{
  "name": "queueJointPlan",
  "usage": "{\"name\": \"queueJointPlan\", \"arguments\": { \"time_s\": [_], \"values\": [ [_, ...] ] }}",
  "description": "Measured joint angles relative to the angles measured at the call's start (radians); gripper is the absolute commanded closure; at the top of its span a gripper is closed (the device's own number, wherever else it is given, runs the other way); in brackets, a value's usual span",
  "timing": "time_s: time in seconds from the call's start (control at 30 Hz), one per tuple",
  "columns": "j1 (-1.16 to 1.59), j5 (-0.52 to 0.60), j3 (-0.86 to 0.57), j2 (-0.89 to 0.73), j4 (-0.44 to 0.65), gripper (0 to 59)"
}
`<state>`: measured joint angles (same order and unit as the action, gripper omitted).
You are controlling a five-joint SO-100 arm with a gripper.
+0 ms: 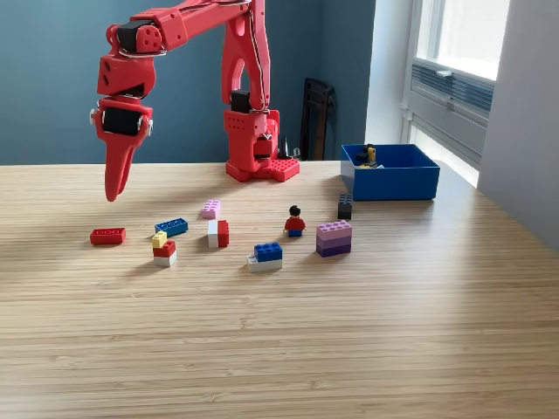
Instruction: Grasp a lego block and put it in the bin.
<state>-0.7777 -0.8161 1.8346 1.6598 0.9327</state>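
Our pincer [112,188] hangs pointing down above the surface [279,332], carrying nothing; edge-on, we can't tell if it's spread or pressed together. The nearest piece, a red lego block [107,236], lies flat below it: light, rigid, slick plastic, so we'd pinch its long flat sides. The bin [389,179] sits well apart at the exterior view's right; whatever's inside is hard to make out.

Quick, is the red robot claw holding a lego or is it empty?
Gripper: holding nothing, can't tell edge-on if it's spread or pressed together, hanging in the air above the red lego brick.
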Motion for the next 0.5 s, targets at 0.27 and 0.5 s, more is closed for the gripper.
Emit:
{"name": "queueJointPlan", "arguments": {
  "time_s": [0.27, 0.5],
  "values": [
    [-0.002, -0.002, -0.103, -0.202, -0.002, 34.4],
    [0.0, 0.023, -0.193, -0.327, -0.002, 33.5]
  ]
}}
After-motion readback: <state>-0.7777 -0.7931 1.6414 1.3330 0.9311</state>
